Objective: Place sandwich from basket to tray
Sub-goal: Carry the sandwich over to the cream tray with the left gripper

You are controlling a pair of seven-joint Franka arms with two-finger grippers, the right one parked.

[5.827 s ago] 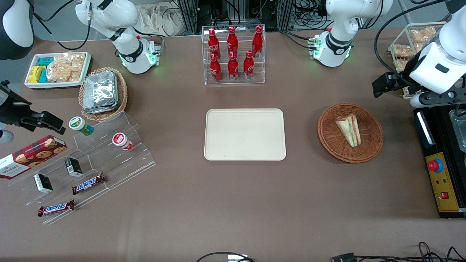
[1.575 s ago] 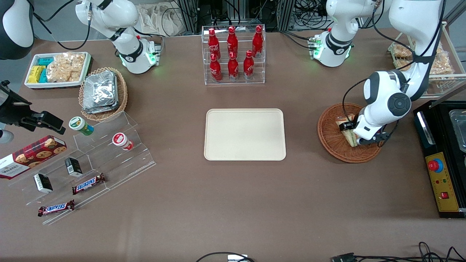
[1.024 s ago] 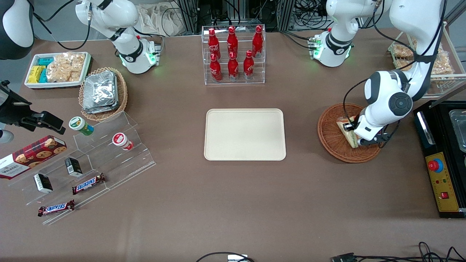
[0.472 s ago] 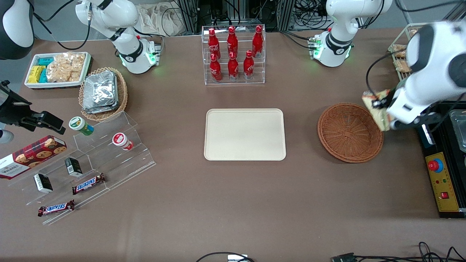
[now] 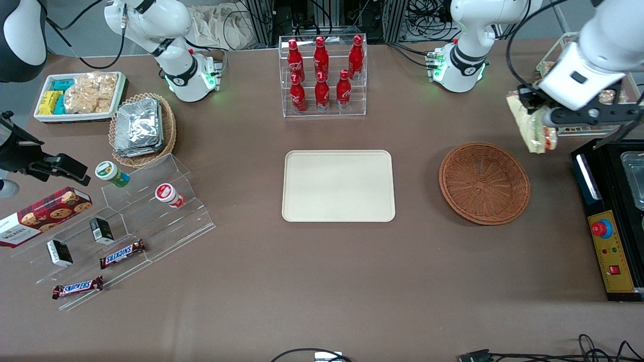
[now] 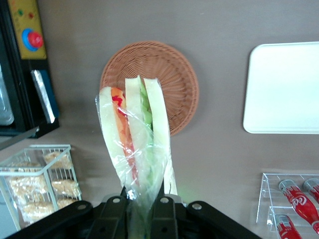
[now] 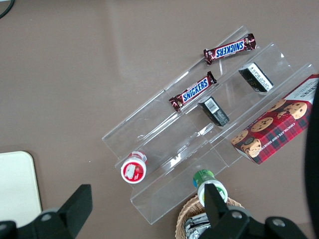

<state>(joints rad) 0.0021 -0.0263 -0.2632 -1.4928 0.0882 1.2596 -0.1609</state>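
Note:
The sandwich (image 5: pixel 534 128), a clear-wrapped wedge of pale bread with green and red filling, hangs in the air with my left gripper (image 5: pixel 539 116) shut on its narrow end. It is held well above the table, beside the basket's rim and a little farther from the front camera than the basket. The round reddish-brown wicker basket (image 5: pixel 484 182) has nothing in it. The cream tray (image 5: pixel 338 185) lies flat beside the basket, toward the parked arm's end, with nothing on it. The left wrist view shows the sandwich (image 6: pixel 137 134) rising from the gripper (image 6: pixel 144 204), with the basket (image 6: pixel 169 74) and tray (image 6: pixel 284 89) far below.
A wire crate of bagged snacks (image 5: pixel 552 70) stands close to the gripper. A black control box with a red button (image 5: pixel 606 236) sits at the working arm's end. A clear rack of red bottles (image 5: pixel 322 75) stands farther back. Acrylic snack shelves (image 5: pixel 126 221) lie toward the parked arm's end.
My gripper closed on the sandwich in the basket, lifted it out and carried it up and away from the front camera. The basket now holds nothing.

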